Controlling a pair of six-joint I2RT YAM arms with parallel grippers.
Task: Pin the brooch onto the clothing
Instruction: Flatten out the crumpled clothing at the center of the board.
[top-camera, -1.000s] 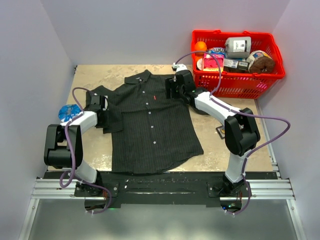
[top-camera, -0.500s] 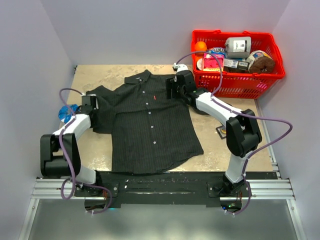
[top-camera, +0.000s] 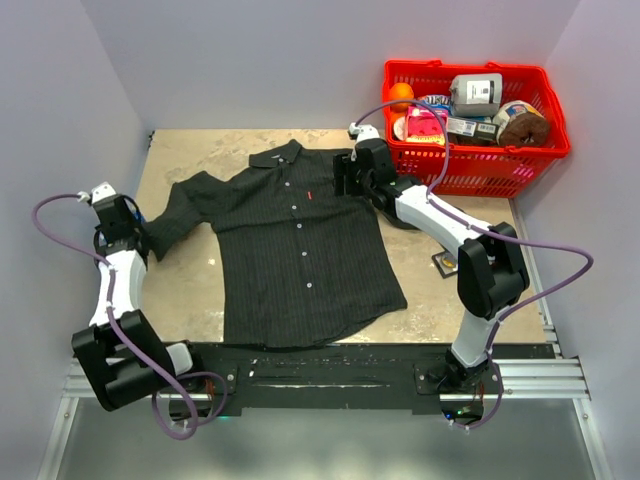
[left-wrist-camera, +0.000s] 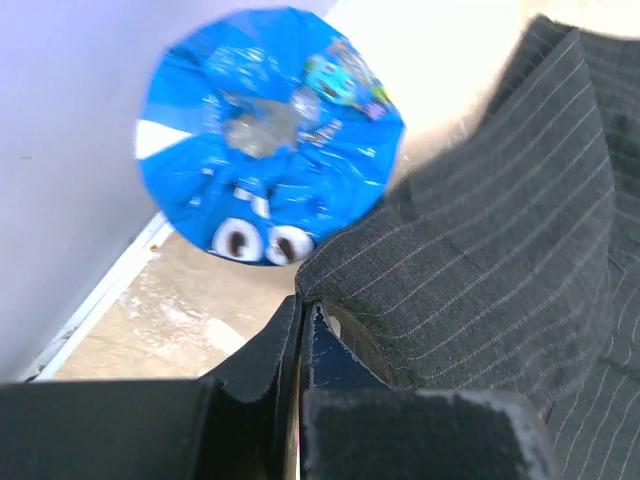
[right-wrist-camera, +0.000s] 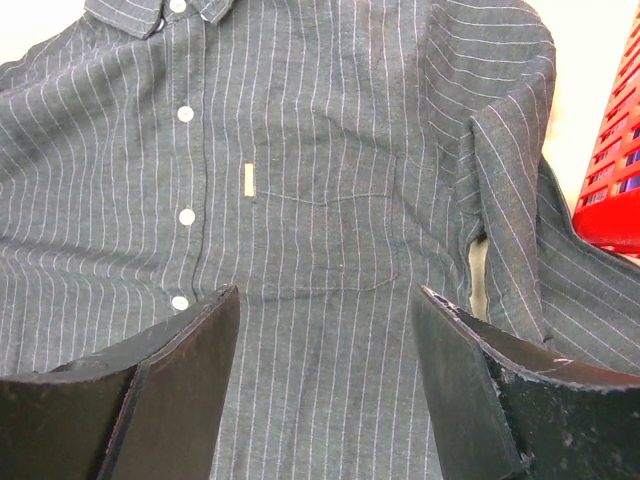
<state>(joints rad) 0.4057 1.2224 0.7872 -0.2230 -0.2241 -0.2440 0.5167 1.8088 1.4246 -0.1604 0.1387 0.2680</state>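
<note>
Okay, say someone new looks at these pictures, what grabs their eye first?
The dark pinstriped shirt lies spread mid-table, its sleeve pinched by the shut left gripper at the left edge while the open right gripper hovers over the chest. Next comes the bright red basket, packed full, at the far right corner, and a shiny blue packet beside that sleeve.

shirt (top-camera: 300, 250) on table (top-camera: 190, 290), basket (top-camera: 465, 172) far right

The clothing (top-camera: 300, 250) covers the worktop's (top-camera: 200, 150) middle. A red basket (top-camera: 470, 170) fills the far right corner beside the right hand (right-wrist-camera: 325, 295); a blue packet (left-wrist-camera: 270, 130) crowds the left edge. The far left corner lies bare.
</note>
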